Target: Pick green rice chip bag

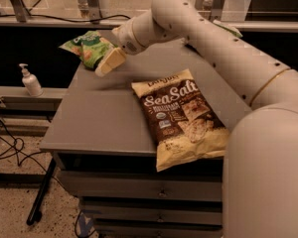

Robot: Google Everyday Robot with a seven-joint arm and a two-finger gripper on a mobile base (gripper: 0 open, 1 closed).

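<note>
The green rice chip bag (88, 47) is small, glossy and bright green with orange-red patches. It lies at the table's far left corner. My gripper (110, 62) hangs just right of the bag and slightly nearer to the camera, close to its edge and above the table top. It holds nothing that I can see. My arm reaches in from the right and crosses the back of the table.
A large brown-and-cream "Sea Salt" bag (181, 115) lies on the grey table (97, 118), centre right. My arm hides nearly all of the far right corner. A white pump bottle (30, 81) stands on a ledge to the left. Cables lie on the floor at the left.
</note>
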